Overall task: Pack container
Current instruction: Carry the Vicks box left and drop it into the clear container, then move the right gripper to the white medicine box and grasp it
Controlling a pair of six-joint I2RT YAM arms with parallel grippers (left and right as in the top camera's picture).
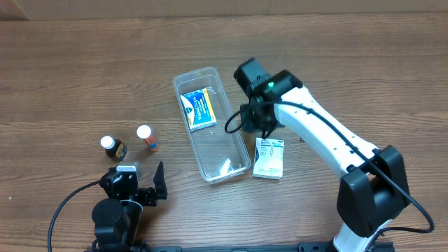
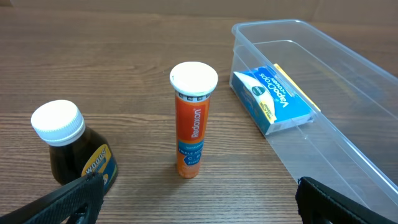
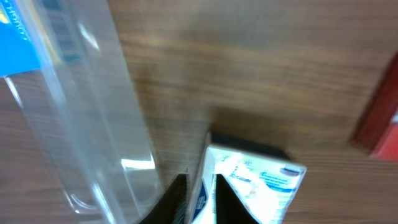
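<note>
The clear container (image 1: 222, 155) lies in the middle of the table, long side running away from me, with a blue and white box (image 1: 198, 108) in its far end. Both show in the left wrist view, the container (image 2: 348, 143) and the box (image 2: 273, 99). My right gripper (image 3: 200, 182) is just right of the container wall (image 3: 93, 124). Its fingers are close together with nothing between them. A white box (image 1: 269, 157) sits beside the container's near right side. My left gripper (image 2: 199, 199) is open and empty.
An orange tube with a white cap (image 2: 191, 118) and a dark bottle with a white cap (image 2: 65, 143) stand left of the container, just ahead of my left gripper. In the overhead view, the tube (image 1: 147, 137) stands right of the bottle (image 1: 112, 147). A red shape (image 3: 380, 121) shows at the right edge.
</note>
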